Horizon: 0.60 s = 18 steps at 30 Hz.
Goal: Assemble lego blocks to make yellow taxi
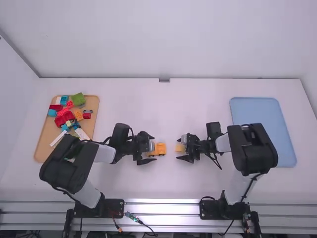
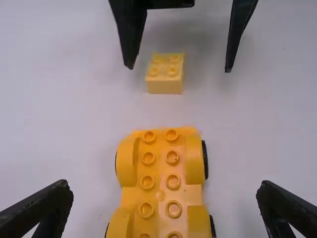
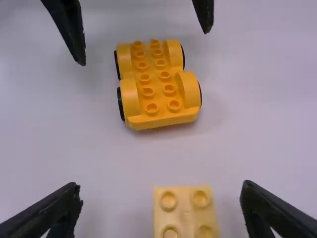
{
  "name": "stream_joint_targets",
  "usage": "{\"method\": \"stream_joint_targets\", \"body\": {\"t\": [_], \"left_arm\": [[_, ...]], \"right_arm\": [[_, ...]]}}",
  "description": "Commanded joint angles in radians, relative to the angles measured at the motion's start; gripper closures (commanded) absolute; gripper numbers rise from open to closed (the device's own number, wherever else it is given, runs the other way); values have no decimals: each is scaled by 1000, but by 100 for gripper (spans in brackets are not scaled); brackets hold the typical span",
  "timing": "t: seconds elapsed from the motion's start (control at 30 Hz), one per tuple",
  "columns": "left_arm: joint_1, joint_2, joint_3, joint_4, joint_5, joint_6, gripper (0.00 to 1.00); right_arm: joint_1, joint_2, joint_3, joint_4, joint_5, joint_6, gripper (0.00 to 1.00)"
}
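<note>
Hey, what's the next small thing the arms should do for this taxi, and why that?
I'd probably close the right end effector on the yellow four-stud brick. Its open fingers stand on either side of that brick, which nothing grips yet, and the yellow wheeled base nearby has bare studs facing up that could take it.

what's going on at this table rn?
The left gripper is open around a yellow wheeled base; the right gripper is open around a small yellow brick. Both pieces lie on the table, apart, so the taxi isn't assembled yet.
</note>
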Motion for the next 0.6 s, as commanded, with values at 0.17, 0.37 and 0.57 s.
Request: {"method": "stream_joint_targets", "body": {"t": [0.17,0.37,0.57], "left_arm": [[26,23,33,-41,89,69,1],[23,23,7,6,90,68,1],[26,23,-11,62,86,24,1]], "right_arm": [[-16,52,36,-5,-24,-17,27],[-19,92,61,-6,-45,-10,31],[-19,95,59,-3,-48,-10,39]]}}
